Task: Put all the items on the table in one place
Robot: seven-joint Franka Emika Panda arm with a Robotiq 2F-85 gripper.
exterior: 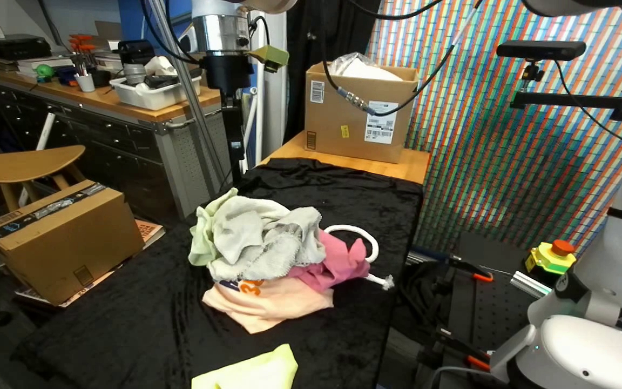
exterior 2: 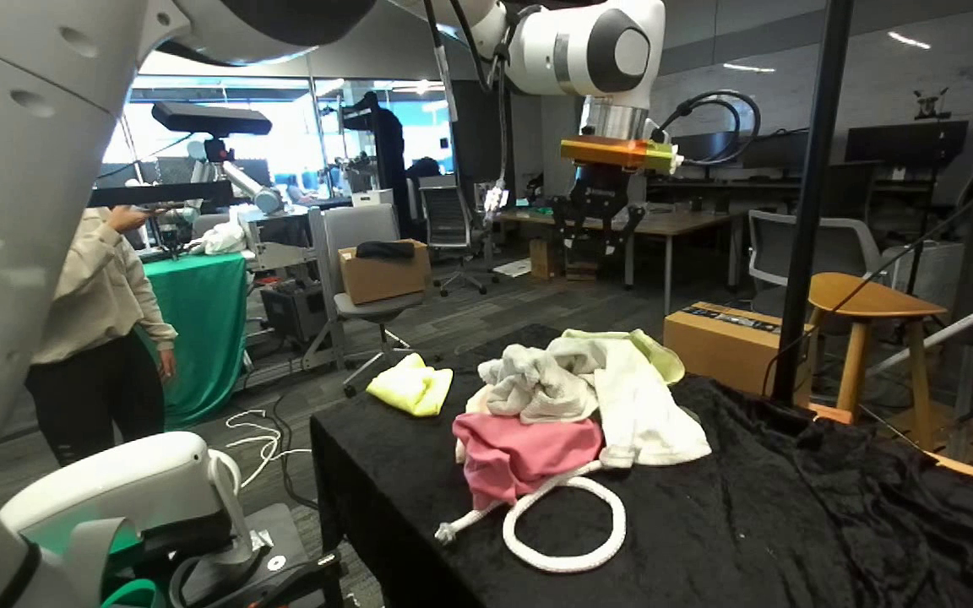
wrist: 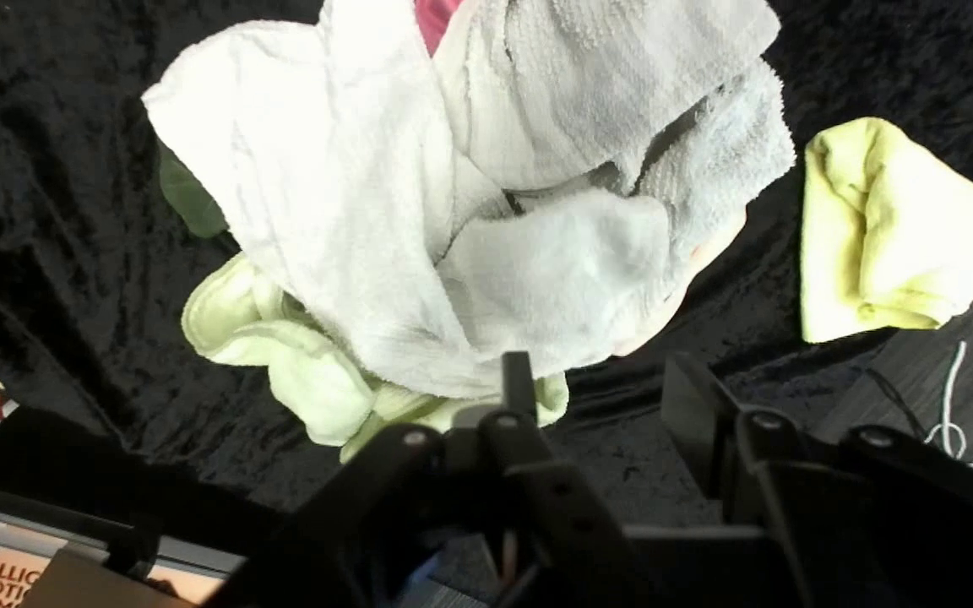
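The tool (wrist: pixel 598 384) hangs above the table (exterior 2: pixel 757 540), fingers spread; the heaped cloths (wrist: pixel 368 186) lie lower, ahead of its fingertips in the wrist view, the yellow cloth (wrist: pixel 909 241) apart. Only the two exterior views show the white rope (exterior 2: pixel 567 564).

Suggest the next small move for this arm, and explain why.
I would probably shift the fingers to above the yellow cloth: it lies by itself, apart from the heap of cloths, while the fingers hang raised, open, with nothing between them.
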